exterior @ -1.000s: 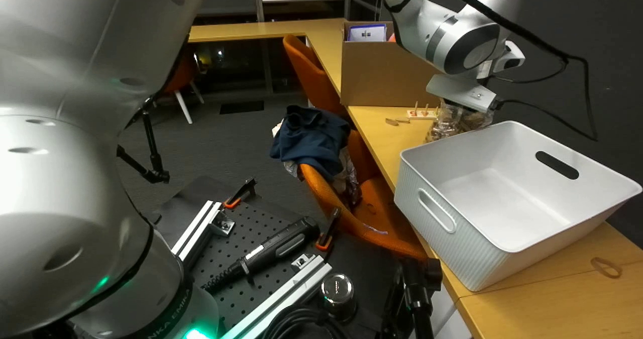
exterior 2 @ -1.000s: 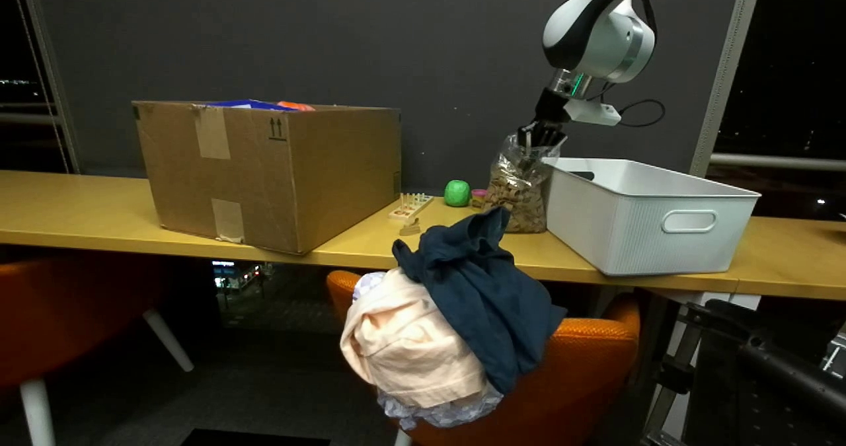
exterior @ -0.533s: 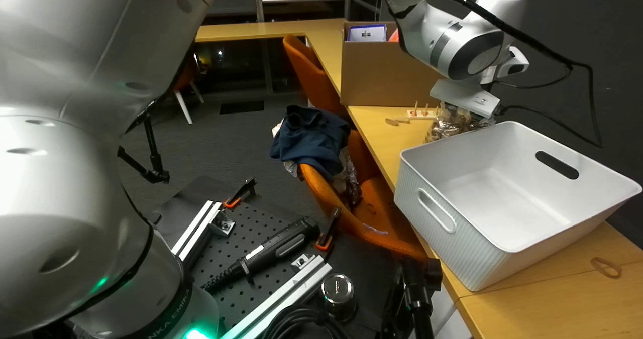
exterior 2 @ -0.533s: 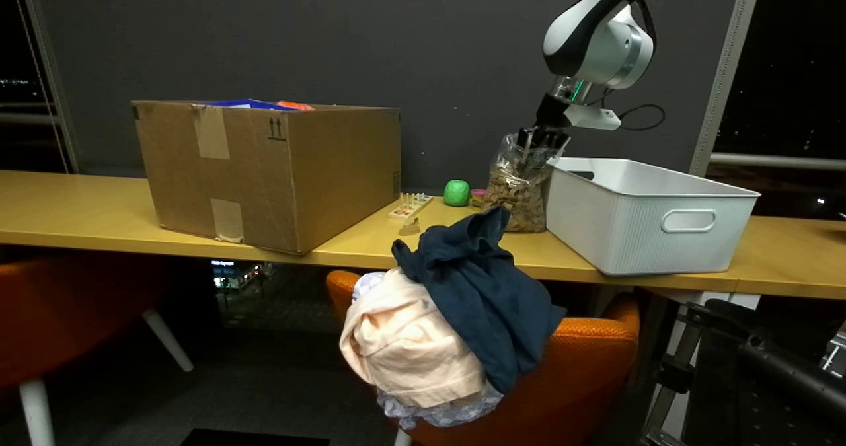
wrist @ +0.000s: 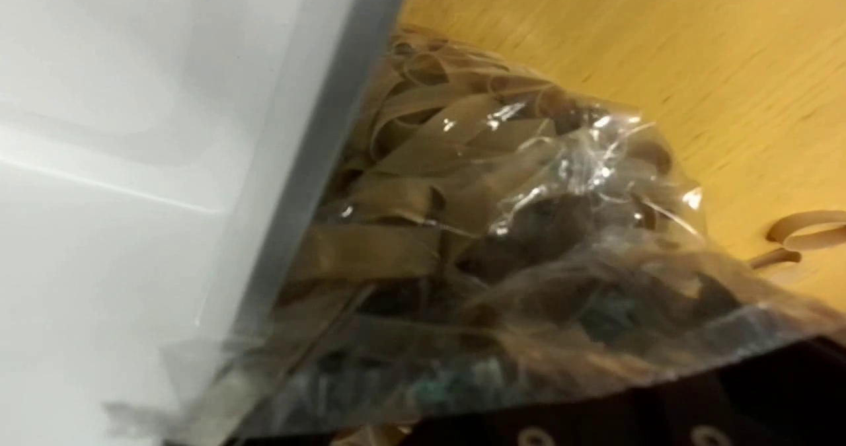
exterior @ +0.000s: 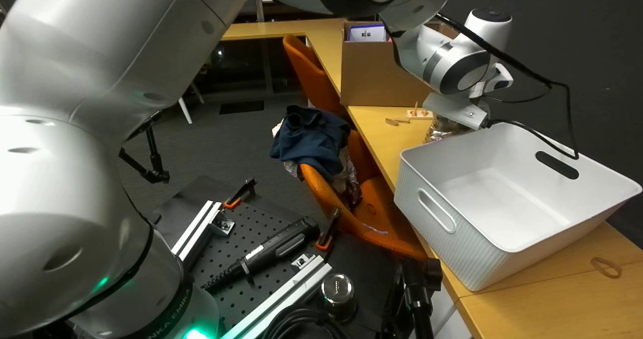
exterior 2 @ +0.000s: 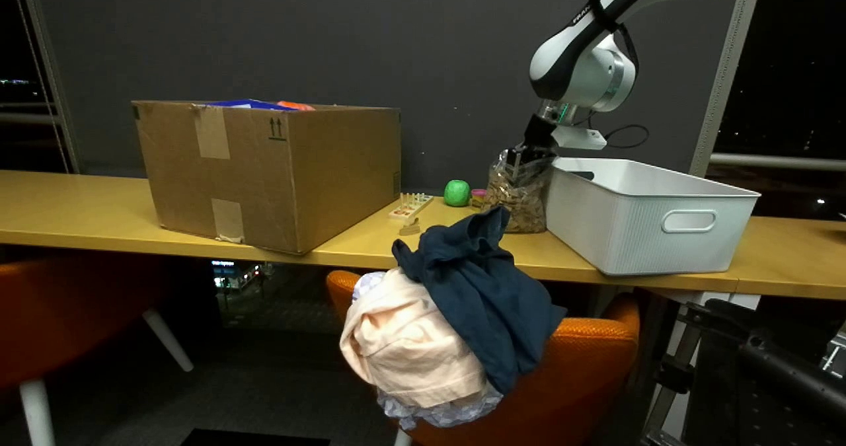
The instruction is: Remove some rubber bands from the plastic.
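Observation:
A clear plastic bag (exterior 2: 519, 201) full of tan rubber bands (exterior 2: 525, 215) stands upright on the table against the white bin. My gripper (exterior 2: 524, 162) points down with its fingers inside the bag's crumpled mouth. In the wrist view the bag (wrist: 476, 188) fills the middle, with wide rubber bands (wrist: 370, 251) seen through the plastic. The gripper body is dark at the bottom edge. Plastic and bands hide the fingertips, so I cannot see whether they hold anything. In an exterior view the bag (exterior: 442, 128) is mostly hidden behind the bin and wrist.
The white bin (exterior: 442, 191) stands directly beside the bag. Loose rubber bands lie on the table (exterior 2: 410, 226), and another loose band (exterior: 606, 267) lies beyond the bin. A peg board (exterior 2: 411, 206), green ball (exterior 2: 457, 193), pink-lidded tub (exterior 2: 478, 198) and cardboard box (exterior 2: 225, 175) stand nearby.
My gripper has moved lower and deeper into the bag, shifting slightly toward the cardboard box. The bag's mouth is pushed down and crumpled. The bin and table objects have not moved.

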Available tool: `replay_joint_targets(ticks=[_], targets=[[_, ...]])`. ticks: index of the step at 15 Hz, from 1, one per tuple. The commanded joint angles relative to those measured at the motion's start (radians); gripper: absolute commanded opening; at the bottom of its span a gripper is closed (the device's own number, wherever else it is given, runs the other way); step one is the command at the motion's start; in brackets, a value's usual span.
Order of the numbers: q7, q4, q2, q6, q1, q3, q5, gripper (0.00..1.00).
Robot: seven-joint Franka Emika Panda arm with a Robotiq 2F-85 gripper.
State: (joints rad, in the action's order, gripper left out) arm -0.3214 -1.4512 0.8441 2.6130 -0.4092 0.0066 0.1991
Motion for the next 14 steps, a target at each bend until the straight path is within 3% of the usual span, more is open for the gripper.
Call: replay_joint_targets(ticks=[1,3,4,14], targets=[[-0.015,0.059,0.043,-0.001,-0.01,0.021,-0.01,0.19],[-0.024,0.051,0.026,0.004,-0.014,0.022,-0.011,0.02],[-0.03,0.048,0.018,0.006,-0.017,0.024,-0.01,0.0],[-0.001,-0.072,-0.173,-0.017,-0.004,-0.009,-0.015,0.01]])
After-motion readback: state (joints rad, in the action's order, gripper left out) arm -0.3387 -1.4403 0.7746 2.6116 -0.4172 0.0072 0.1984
